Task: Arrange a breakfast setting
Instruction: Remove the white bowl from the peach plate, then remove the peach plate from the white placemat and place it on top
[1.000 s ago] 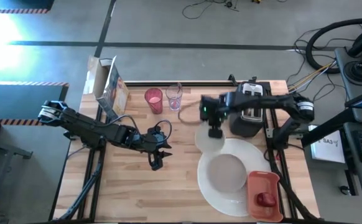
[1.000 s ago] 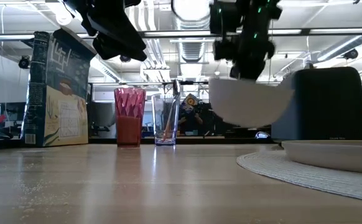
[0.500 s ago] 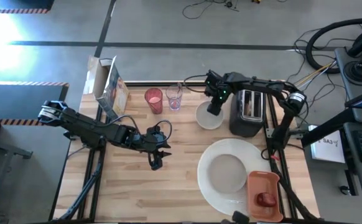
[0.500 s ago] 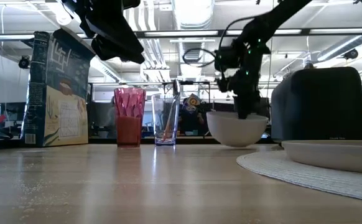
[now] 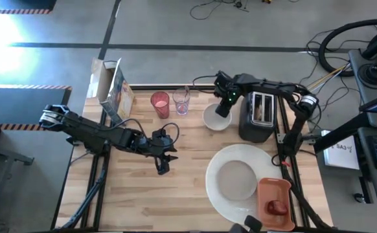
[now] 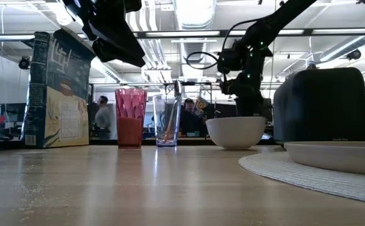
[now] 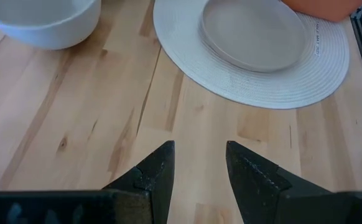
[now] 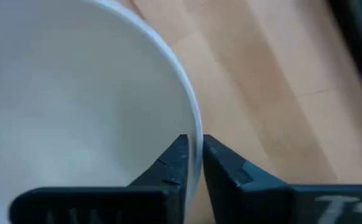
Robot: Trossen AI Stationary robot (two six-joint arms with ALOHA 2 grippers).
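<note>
My right gripper (image 8: 193,155) sits at the bowl's (image 5: 216,118) rim, fingers pinching the wall thinly, one inside and one outside; the bowl rests on the worktop near the far edge, just beside the toaster (image 5: 258,116). To let go I judge I must open and lift straight up. My left gripper (image 7: 199,165) hovers part-open and empty mid-worktop, well apart.

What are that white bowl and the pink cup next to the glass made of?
The white bowl looks like glazed ceramic, or possibly melamine: opaque, smooth, with a thick rounded rim. The pink cup seems to be translucent plastic, since light shows through its ribbed wall. Neither can be told for certain by look alone.
</note>
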